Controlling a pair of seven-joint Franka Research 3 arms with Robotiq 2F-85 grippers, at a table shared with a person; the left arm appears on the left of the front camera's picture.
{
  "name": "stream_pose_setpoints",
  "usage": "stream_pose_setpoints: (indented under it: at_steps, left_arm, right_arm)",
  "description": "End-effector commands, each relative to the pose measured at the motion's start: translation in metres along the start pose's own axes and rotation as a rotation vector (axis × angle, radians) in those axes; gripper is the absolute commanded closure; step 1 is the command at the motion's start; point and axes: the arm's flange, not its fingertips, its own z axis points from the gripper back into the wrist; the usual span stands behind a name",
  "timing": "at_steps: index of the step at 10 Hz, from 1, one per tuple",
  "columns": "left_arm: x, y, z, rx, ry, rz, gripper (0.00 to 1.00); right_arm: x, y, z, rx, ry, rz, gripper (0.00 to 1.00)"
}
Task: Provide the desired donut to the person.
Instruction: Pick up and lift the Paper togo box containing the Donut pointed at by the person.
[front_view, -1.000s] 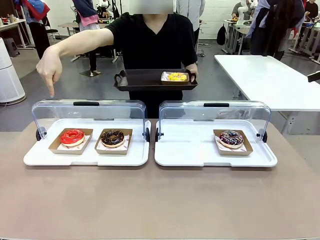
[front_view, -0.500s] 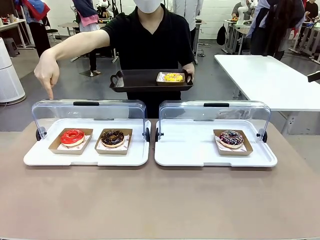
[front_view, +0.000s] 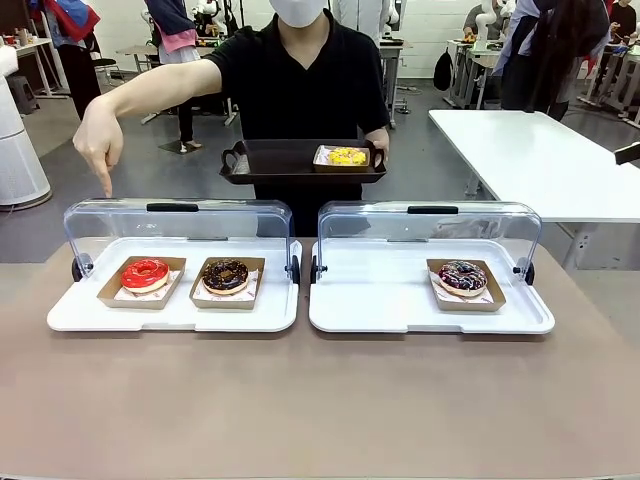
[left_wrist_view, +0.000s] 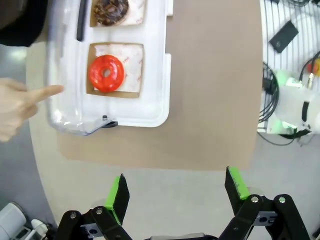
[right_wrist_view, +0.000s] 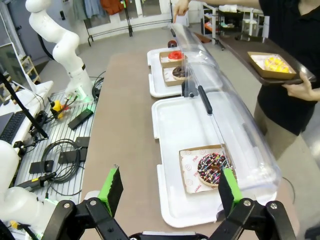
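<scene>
Above the far left corner of the left white plastic tray (front_view: 80, 315), the person in the black T-shirt (front_view: 300, 90) is pointing a forefinger (front_view: 104, 182) down over the tray's raised clear lid (front_view: 180, 225). Inside that tray, at its left end, the glossy red ring donut (front_view: 145, 272) is sitting in a brown cardboard holder, and the finger seems to be singling it out; that is a judgement from the line of the finger. Just right of it in the same tray, a chocolate-glazed donut (front_view: 225, 274) is lying in its own holder.

By the look of things the task is only beginning. Nothing is being carried: the robot's left hand (left_wrist_view: 176, 182) is hanging wide and empty, well off that tray's left end, and the robot's right hand (right_wrist_view: 170, 177) is likewise spread wide and empty, well to the right of that tray. The person is holding a dark serving tray (front_view: 270, 165) behind the left white tray, already bearing a yellow-topped pastry (front_view: 347, 155). Grasping the red donut's holder, lifting it out and delivering it are all waiting to be done.

Whether the fingertip is touching the lid cannot be told. The left wrist view is cutting the chocolate donut off at its top edge, and the right wrist view is showing the red donut too small to read.
</scene>
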Motion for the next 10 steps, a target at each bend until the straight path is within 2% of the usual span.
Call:
stream_pose_setpoints:
  at_steps: [1,3,4,6,8,10]
  left_arm:
    - [-0.002,-0.013,-0.038,0.039,-0.001,-0.056,0.0]
    - [0.001,-0.006,-0.079,0.061,0.051,-0.113,0.0]
    - [0.002,-0.005,-0.104,0.021,0.048,-0.099,0.0]
    - [0.01,0.002,-0.141,0.025,0.025,-0.064,0.0]
    - [0.021,0.01,-0.155,0.056,-0.038,-0.064,0.0]
    - [0.034,0.017,-0.175,0.024,-0.079,-0.069,0.0]
  right_arm:
    - [0.0,-0.001,-0.001,-0.007,0.003,-0.011,0.0]
    - [0.0,-0.001,-0.001,-0.007,0.003,-0.011,0.0]
    - [0.0,-0.001,-0.001,-0.007,0.003,-0.011,0.0]
    - [0.0,-0.001,-0.001,-0.007,0.003,-0.011,0.0]
    - [0.0,-0.001,-0.001,-0.007,0.003,-0.011,0.0]
    - [0.0,-0.001,-0.001,-0.007,0.003,-0.011,0.0]
